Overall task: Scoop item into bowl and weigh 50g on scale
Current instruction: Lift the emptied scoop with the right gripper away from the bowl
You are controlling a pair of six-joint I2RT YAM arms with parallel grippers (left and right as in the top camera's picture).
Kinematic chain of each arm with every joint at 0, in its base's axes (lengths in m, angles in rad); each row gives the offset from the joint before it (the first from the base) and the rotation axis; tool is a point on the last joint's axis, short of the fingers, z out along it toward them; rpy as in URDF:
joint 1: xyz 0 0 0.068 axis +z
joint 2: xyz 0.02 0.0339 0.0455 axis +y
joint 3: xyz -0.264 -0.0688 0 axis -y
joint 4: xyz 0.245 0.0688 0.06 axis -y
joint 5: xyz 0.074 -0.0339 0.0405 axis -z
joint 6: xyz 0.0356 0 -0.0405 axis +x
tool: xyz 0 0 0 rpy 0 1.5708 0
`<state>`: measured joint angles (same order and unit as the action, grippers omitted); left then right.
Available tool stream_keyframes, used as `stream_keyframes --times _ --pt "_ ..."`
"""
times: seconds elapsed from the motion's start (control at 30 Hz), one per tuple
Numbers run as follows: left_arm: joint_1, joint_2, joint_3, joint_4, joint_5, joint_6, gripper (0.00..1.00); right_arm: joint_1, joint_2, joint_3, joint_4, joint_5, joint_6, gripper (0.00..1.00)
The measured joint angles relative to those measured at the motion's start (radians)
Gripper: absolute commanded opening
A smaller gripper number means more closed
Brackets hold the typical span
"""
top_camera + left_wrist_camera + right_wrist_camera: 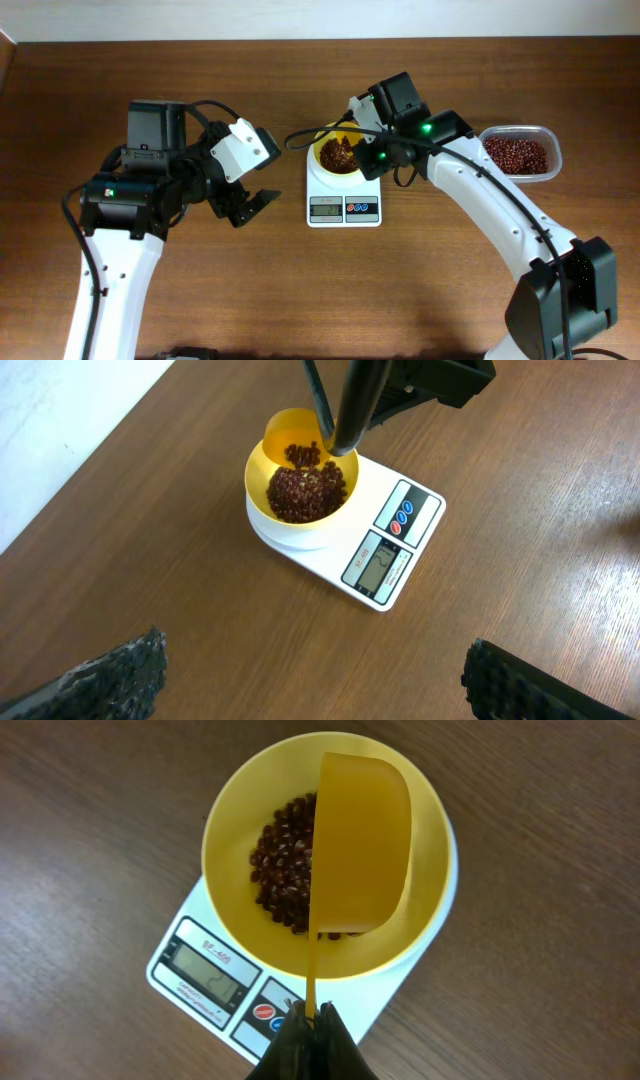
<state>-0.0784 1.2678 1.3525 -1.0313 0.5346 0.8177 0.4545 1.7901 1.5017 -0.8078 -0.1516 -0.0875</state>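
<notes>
Pouring is the step I judge we are in: a good heap of beans (285,860) already lies in the yellow bowl (232,820), which sits squarely on the white scale (343,208) in the middle of the counter (300,300). The yellow scoop (360,840) is tipped over the bowl's far side with its underside turned toward my right wrist camera, and from the left wrist view a few beans cling at its lip. My right tool (312,1030) is pinched tight on the scoop's thin handle. The display (210,978) is lit, but I cannot read its digits, so I cannot say whether the target weight is reached. More beans wait in the clear tub (552,150) off to the right, well apart from the scale. My left tool (250,207) hangs spread wide and empty to the left of the scale, touching nothing. What remains, as I see it, is checking the reading and topping up or removing beans.
</notes>
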Motion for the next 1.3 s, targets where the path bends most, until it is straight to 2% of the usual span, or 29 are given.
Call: stream_keyframes --times 0.63,0.83,1.2,1.3 --pt "0.000 0.000 0.000 0.000 0.000 0.000 0.99 0.001 0.000 0.000 0.014 0.024 -0.003 0.04" --pt "0.000 0.000 0.000 0.000 0.000 0.000 0.99 0.027 0.000 0.000 -0.004 0.159 -0.021 0.04" --pt "0.000 0.000 0.000 0.000 0.000 0.000 0.99 0.034 0.000 0.015 -0.005 0.171 -0.029 0.04" --pt "0.000 0.000 0.000 0.000 0.000 0.000 0.99 0.034 0.000 0.068 -0.008 0.171 -0.029 0.04"
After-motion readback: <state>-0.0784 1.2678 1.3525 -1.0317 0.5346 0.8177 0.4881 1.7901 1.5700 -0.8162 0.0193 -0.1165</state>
